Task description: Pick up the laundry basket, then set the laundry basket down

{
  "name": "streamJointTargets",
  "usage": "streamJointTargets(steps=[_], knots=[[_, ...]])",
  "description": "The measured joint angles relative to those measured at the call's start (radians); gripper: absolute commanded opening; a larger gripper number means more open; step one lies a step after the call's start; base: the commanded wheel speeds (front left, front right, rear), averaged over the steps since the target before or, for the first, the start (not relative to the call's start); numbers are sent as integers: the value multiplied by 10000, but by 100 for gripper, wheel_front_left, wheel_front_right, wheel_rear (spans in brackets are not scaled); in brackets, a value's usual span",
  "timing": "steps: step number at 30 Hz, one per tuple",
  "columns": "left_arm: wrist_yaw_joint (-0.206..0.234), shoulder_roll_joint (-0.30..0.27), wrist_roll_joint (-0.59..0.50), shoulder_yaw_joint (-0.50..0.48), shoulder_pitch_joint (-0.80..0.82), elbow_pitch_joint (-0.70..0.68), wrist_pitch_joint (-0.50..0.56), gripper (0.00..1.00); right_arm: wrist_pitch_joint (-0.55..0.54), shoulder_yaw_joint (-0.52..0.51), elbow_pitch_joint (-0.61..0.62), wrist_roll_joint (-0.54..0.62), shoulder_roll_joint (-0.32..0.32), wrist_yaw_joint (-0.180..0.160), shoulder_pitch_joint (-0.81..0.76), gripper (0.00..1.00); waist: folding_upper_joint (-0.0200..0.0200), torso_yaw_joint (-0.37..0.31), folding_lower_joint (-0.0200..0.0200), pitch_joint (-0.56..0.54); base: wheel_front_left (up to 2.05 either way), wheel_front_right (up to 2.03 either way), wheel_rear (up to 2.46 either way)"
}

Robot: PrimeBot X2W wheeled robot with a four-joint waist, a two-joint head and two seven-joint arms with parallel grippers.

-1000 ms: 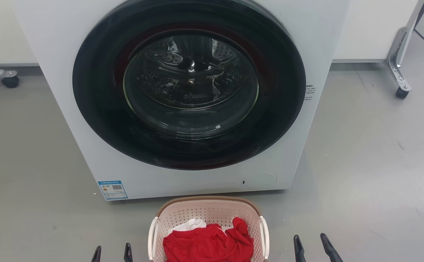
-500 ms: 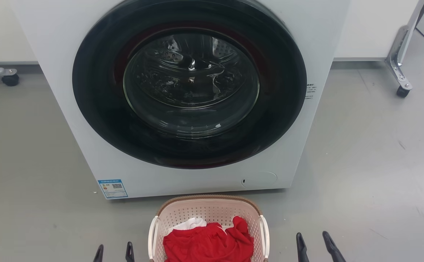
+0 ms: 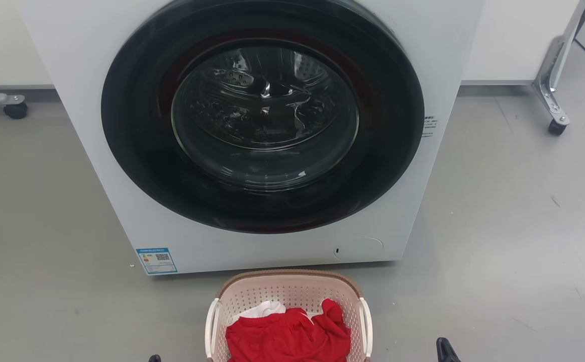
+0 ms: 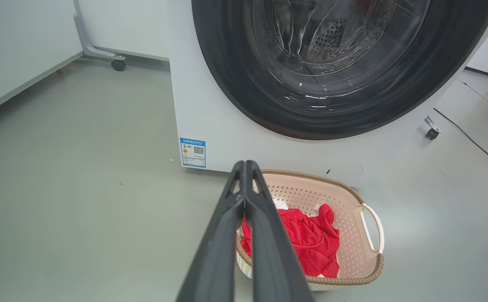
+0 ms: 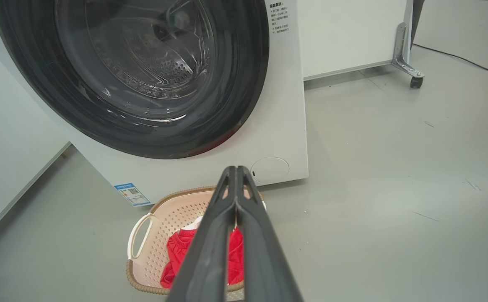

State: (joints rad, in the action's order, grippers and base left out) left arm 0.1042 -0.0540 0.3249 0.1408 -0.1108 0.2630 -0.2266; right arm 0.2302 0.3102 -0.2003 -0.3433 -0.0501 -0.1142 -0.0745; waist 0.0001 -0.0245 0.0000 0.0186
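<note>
1. On the floor [image 3: 498, 226], just before the washer [image 3: 96, 176], sits the laundry basket [image 3: 282, 294], red clothes [image 3: 282, 337] inside.
2. The left claw [image 4: 244, 164] and right claw [image 5: 236, 168] are each pinched closed, empty.

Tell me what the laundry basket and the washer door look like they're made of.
The laundry basket looks like moulded plastic, matte pale pink: its walls carry even rows of punched holes. Its brown rim has a woven look, probably plastic too, though that's unsure. The washer door seems glossy dark plastic around a clear glass window, going by the sharp reflections.
</note>
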Motion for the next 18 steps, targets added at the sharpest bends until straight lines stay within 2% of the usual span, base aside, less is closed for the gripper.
streamJointTargets(steps=[18], knots=[[-435, 10, 2669, -472, 282, 67, 773, 0, -754, -882, -140, -2677, 23, 449, 250, 0, 0, 51, 0, -34, 0, 0, 0]])
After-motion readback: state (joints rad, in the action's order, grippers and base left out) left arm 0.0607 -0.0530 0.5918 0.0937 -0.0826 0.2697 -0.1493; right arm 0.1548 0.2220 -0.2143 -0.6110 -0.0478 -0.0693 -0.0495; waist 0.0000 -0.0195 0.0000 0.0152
